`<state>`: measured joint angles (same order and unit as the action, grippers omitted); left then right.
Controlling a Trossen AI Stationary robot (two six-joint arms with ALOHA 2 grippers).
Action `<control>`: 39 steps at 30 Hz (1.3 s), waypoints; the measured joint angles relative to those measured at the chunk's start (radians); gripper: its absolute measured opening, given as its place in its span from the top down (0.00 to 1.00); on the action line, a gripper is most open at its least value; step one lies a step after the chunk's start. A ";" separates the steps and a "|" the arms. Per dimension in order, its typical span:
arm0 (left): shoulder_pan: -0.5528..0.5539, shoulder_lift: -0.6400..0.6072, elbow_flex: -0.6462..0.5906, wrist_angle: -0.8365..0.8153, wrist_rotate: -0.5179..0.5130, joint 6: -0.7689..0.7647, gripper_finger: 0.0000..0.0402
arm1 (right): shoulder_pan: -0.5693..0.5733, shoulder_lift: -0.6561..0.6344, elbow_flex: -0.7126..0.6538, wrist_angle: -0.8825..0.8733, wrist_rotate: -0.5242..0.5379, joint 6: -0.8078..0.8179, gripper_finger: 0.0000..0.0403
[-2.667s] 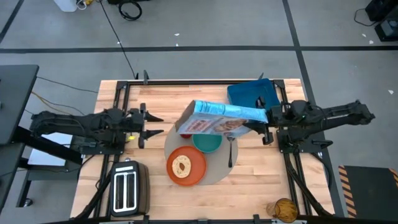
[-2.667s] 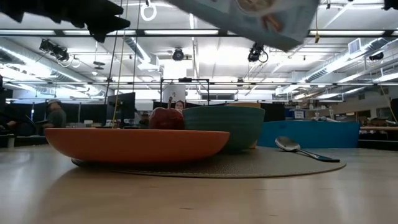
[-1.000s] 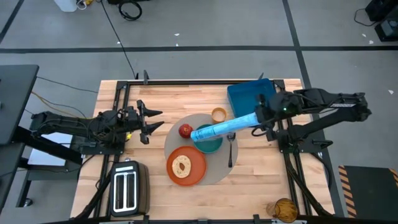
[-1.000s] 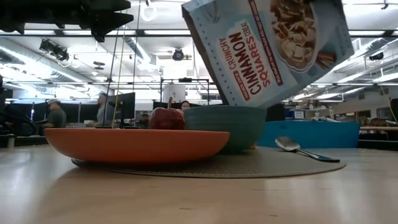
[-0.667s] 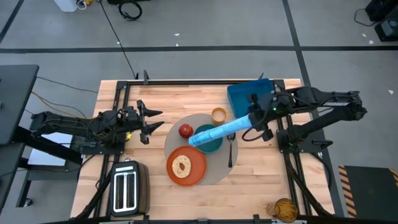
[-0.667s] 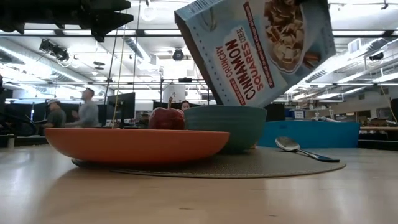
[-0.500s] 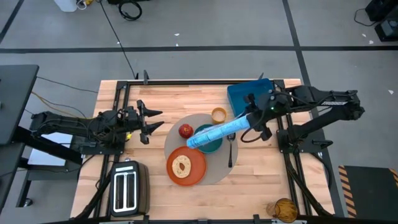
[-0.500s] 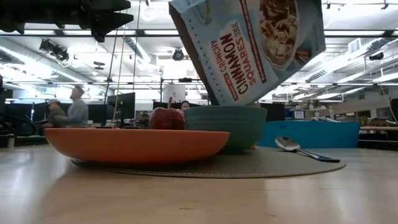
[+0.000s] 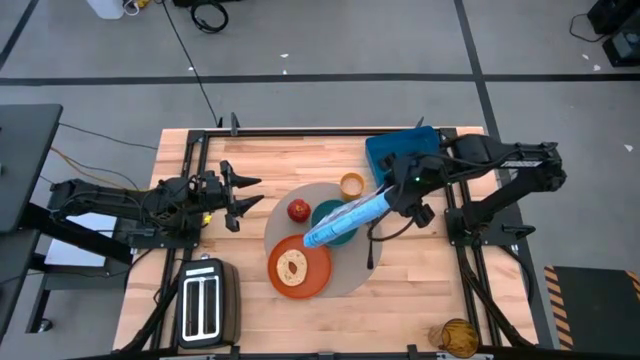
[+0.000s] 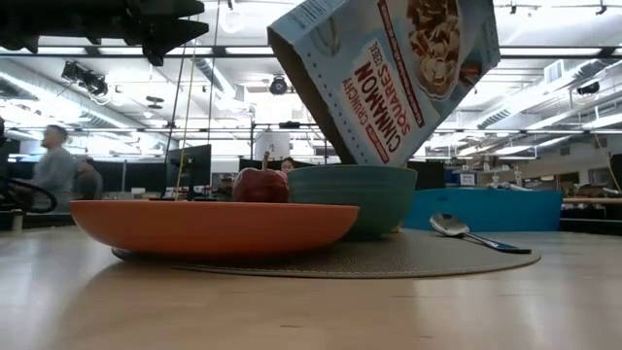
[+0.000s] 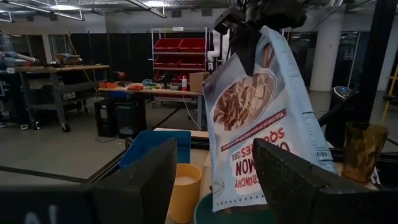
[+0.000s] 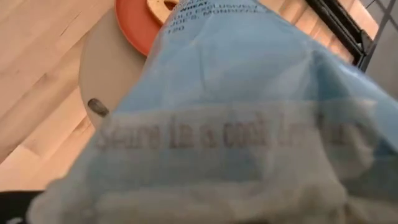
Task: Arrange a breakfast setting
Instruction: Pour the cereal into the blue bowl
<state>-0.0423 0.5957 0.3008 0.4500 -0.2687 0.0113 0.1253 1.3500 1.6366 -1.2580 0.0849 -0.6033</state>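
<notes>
teal bowl [image 10: 352, 198] under tipped "crunchy cinnamon squares" box [image 10: 389, 73].

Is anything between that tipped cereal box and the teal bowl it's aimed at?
Nothing visible. The right gripper holds the cereal box tilted, its lowest corner just above the teal bowl. The red apple sits off to the side.
</notes>
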 joint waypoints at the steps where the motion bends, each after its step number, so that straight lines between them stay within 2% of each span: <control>1: 0.000 0.000 0.000 0.000 0.000 0.000 0.46 | 0.003 0.015 0.022 -0.012 0.000 -0.002 0.62; 6: 0.000 0.000 0.000 0.000 0.000 0.000 0.46 | 0.037 0.070 0.092 -0.036 -0.002 -0.006 0.62; 12: 0.000 0.000 0.000 0.000 0.000 0.000 0.46 | 0.056 0.105 0.114 -0.065 0.059 -0.003 0.62; 27: 0.000 0.000 0.000 0.001 0.000 0.000 0.46 | 0.070 0.104 0.116 -0.063 0.048 0.005 0.62; 31: 0.000 0.000 0.000 0.001 0.000 0.000 0.46 | 0.076 0.098 0.116 -0.074 0.097 0.013 0.62; 34: 0.000 0.000 0.000 0.001 0.000 0.000 0.46 | 0.075 0.096 0.115 -0.079 0.051 0.016 0.62; 39: 0.000 0.000 0.001 0.001 0.000 0.000 0.46 | 0.077 0.094 0.115 -0.086 0.045 0.031 0.62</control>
<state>-0.0425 0.5956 0.3016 0.4511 -0.2687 0.0112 0.2027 1.4437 1.7519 -1.3441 0.1300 -0.5726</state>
